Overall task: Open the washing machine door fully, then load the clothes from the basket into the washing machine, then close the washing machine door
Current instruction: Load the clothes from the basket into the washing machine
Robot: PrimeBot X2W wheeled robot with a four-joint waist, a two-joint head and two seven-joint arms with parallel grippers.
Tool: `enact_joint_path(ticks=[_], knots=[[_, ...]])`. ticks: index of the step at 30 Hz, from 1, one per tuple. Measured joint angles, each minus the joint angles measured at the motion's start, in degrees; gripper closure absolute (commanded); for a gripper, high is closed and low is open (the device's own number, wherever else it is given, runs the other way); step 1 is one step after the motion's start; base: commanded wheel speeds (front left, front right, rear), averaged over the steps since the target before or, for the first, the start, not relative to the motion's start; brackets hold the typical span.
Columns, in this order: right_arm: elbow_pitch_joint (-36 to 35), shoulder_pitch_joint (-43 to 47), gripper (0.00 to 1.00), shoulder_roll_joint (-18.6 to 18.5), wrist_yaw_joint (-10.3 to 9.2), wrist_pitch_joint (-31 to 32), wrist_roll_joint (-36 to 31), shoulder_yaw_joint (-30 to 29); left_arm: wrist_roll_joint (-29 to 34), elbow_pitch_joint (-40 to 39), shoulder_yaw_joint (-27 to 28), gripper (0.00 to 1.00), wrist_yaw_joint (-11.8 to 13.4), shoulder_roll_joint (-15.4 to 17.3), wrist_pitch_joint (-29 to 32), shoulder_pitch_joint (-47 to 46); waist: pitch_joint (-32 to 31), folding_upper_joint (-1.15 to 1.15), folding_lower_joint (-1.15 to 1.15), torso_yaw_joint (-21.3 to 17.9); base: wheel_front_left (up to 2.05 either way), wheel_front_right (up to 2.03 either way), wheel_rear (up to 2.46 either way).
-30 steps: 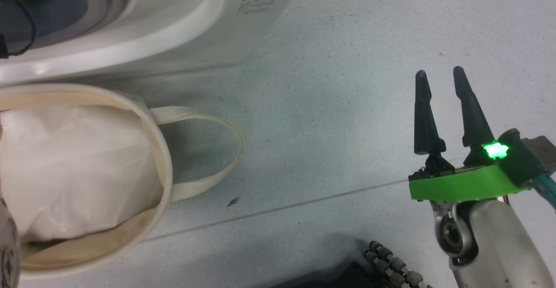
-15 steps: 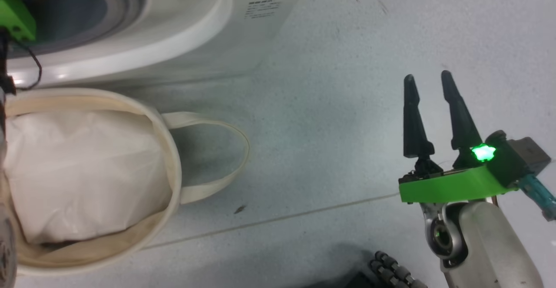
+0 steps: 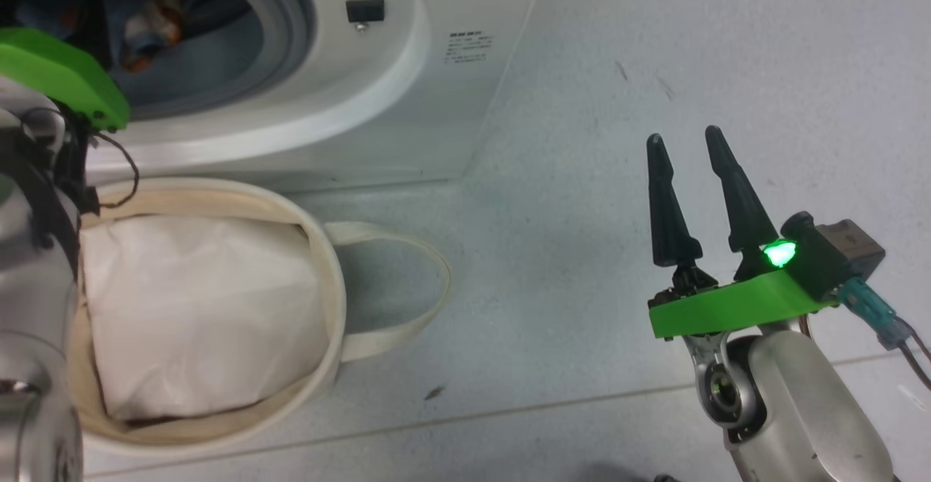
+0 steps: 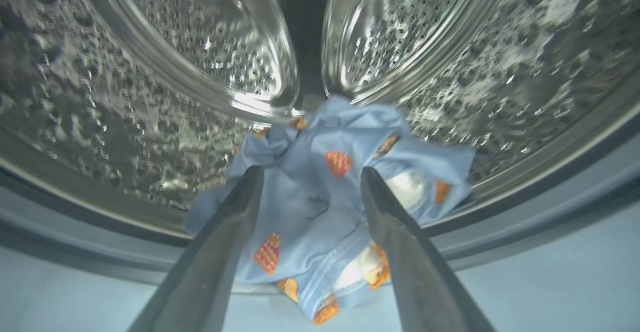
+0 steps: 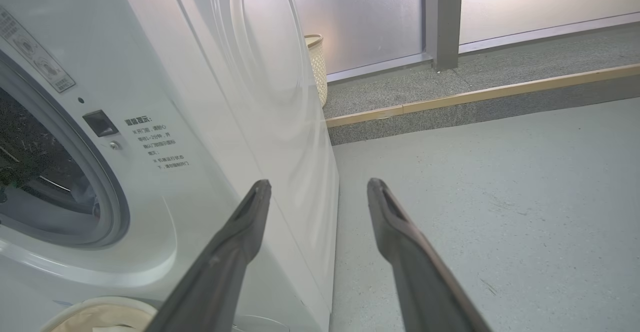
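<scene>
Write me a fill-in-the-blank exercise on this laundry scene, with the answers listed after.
The light blue clothes lie inside the washing machine, in its steel ____.
The left gripper is ____, gripping nothing.
The basket holds a plain ____ cloth.
The right gripper hovers above the grey ____.
Missing words: drum; open; white; floor.

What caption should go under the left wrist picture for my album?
Open left gripper facing the light blue clothes lying at the steel drum's mouth.
</scene>
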Motion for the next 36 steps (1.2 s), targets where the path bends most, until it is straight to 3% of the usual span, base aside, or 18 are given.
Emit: enact_joint_path(ticks=[21, 29, 36], knots=[[5.0, 3.0, 0.00, -2.2, 0.00, -0.1, 4.2, 1.9, -5.5, -23.1, 3.3, 0.00, -2.2, -5.3, -0.3, 32.5, -16.0, 0.00, 0.00, 4.3, 0.00, 0.00, 0.00], [6.2, 5.5, 0.00, -3.4, 0.00, -0.1, 4.7, 1.9, -9.5, -35.0, 1.0, 0.00, -2.2, -5.1, -0.3, 43.5, -20.6, 0.00, 0.00, 7.4, 0.00, 0.00, 0.00], [6.4, 6.4, 0.00, -4.0, 0.00, -0.1, 5.2, 2.0, -10.7, -39.9, 0.2, 0.00, -2.2, -4.7, -0.3, 50.4, -22.5, 0.00, 0.00, 9.3, 0.00, 0.00, 0.00]])
